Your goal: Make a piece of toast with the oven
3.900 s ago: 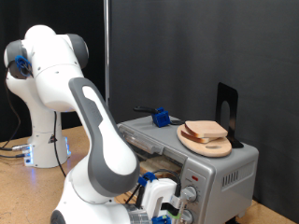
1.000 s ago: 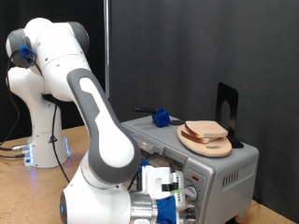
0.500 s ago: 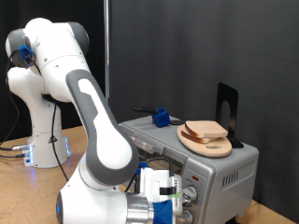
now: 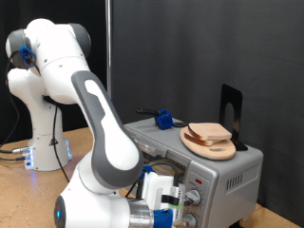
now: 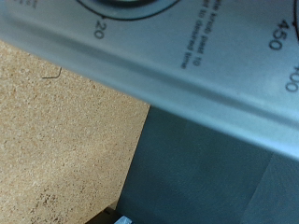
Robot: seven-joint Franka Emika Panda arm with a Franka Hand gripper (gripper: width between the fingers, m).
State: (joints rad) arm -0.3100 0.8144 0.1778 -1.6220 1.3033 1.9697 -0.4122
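While the gripper (image 4: 174, 201) sits low against the front of the oven (image 4: 223, 176), beside its knobs, its fingers are hidden and I cannot tell whether they are apart or together. Close up, the wrist view shows the oven's printed dial panel (image 5: 201, 56) above tan board. On the oven's top rests one round wooden board (image 4: 207, 144) carrying two stacked pieces of toast (image 4: 210, 132); one small blue object (image 4: 163, 120) stands just beside it.

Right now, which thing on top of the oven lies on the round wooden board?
The stack of two slices of bread lies on the board. The small blue object and the black stand rest on the oven top itself.
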